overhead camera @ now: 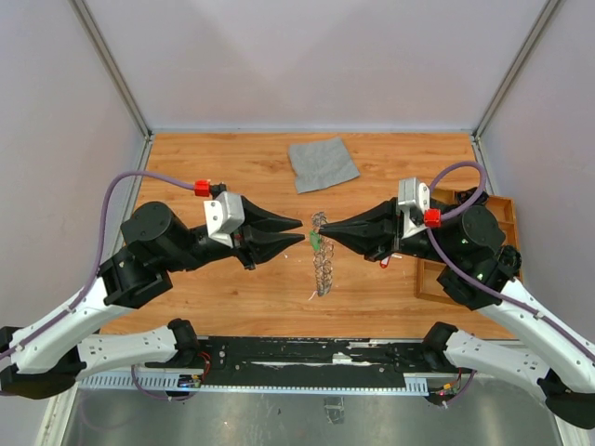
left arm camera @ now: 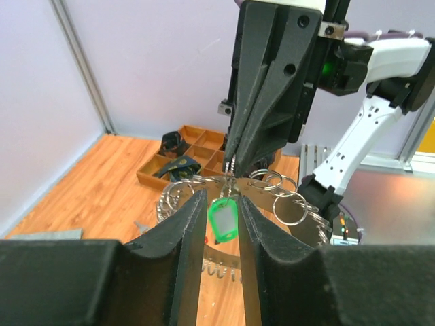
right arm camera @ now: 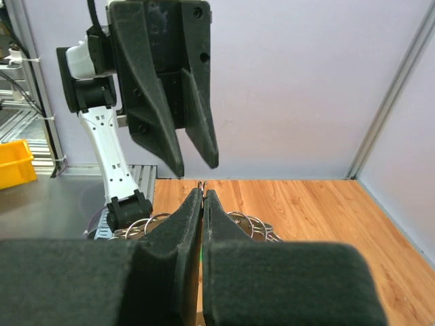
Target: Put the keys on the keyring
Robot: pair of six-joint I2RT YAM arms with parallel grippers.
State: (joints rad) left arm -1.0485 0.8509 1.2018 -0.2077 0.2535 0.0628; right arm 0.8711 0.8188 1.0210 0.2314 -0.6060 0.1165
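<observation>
**Green Key Brought to the Ring, Threading Unconfirmed**

From above, your left gripper (overhead camera: pixel 300 230) and right gripper (overhead camera: pixel 323 229) meet almost tip to tip at mid-table. They sit over the large silvery metal keyring (overhead camera: pixel 323 269) with its fringe of small rings. It shows edge-on as a thin line running near to far. A fleck of green at its left side marks the small silver green-tagged key (overhead camera: pixel 315 240), caught between the two tips. The crumpled grey cloth (overhead camera: pixel 323 163) lies farther off, and the compartmented wooden tray (overhead camera: pixel 497 206) lies to the right.

At the left wrist, your fingers stand narrowly parted with the green tag hanging in the gap. Whether the pads touch it cannot be told. The right gripper reaches in from the far side. It appears pinched tight on the thin silver piece at the tag's top, just over the ring's rim.

At the right wrist, your own fingers press together with no gap and hide the key. The left gripper hangs opposite with a clear slot between its fingers. A few small rings peep out below.

By this showing, one key has reached the ring but is not seen threaded on. No other keys can be made out, so most of the job looks undone.
</observation>
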